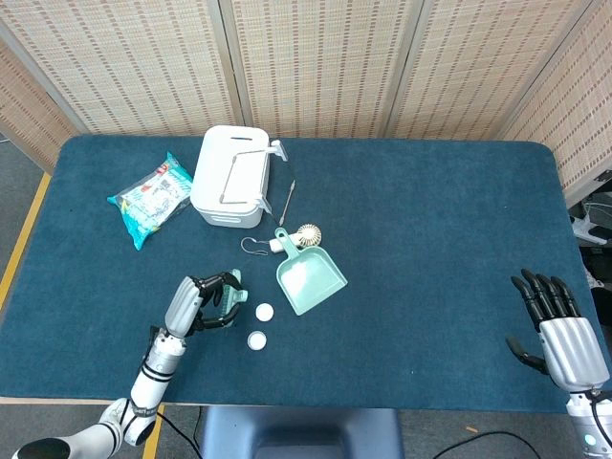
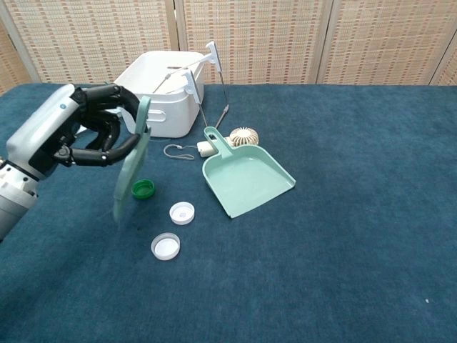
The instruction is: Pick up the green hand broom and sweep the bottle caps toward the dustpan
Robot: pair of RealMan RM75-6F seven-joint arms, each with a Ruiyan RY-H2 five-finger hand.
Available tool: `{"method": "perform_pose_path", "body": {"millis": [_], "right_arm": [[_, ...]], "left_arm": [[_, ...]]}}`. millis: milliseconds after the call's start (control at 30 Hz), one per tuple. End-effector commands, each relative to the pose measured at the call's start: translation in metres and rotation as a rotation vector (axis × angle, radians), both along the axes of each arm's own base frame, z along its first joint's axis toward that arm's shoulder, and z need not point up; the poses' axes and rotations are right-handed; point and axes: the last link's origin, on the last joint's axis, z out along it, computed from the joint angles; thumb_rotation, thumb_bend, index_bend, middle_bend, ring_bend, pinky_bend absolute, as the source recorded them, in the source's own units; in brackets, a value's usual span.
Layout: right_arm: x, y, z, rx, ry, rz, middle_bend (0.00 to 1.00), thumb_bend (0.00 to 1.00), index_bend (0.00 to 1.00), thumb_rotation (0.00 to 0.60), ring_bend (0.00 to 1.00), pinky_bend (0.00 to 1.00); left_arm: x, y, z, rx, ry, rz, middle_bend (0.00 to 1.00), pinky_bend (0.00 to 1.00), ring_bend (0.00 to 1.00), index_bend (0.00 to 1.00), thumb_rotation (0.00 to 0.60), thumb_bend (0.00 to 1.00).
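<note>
The left hand (image 2: 78,132) grips the green hand broom (image 2: 131,161); just beside it lie three bottle caps (image 2: 181,213); beyond them the dustpan (image 2: 246,179); behind, a white bin (image 2: 161,100); the right hand (image 1: 555,330) is spread, well apart.

Your left hand (image 2: 68,136) holds the green hand broom (image 2: 131,163) left of the pale green plastic dustpan (image 2: 250,180). Between them on the bench (image 2: 343,236) lie two white bottle caps (image 2: 181,213) and a green bottle cap (image 2: 143,189). Behind the dustpan stands the white plastic bin (image 2: 158,100).
</note>
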Motion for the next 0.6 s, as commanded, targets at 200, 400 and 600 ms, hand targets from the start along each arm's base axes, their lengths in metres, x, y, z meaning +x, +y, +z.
{"method": "perform_pose_path", "body": {"millis": [200, 400, 600], "right_arm": [[0.001, 0.000, -0.002, 0.004, 0.004, 0.000, 0.00, 0.20, 0.00, 0.600, 0.00, 0.00], [0.001, -0.001, -0.002, 0.003, 0.004, -0.003, 0.00, 0.20, 0.00, 0.600, 0.00, 0.00], [0.001, -0.001, -0.001, 0.001, 0.001, -0.001, 0.00, 0.20, 0.00, 0.600, 0.00, 0.00]], "left_arm": [[-0.023, 0.017, -0.007, -0.056, 0.053, 0.105, 0.88, 0.91, 0.74, 0.76, 0.600, 0.71], [-0.021, 0.016, -0.018, -0.095, 0.051, 0.096, 0.88, 0.91, 0.74, 0.76, 0.600, 0.71], [-0.012, 0.009, -0.026, -0.140, 0.008, 0.071, 0.88, 0.91, 0.74, 0.76, 0.600, 0.71]]}}
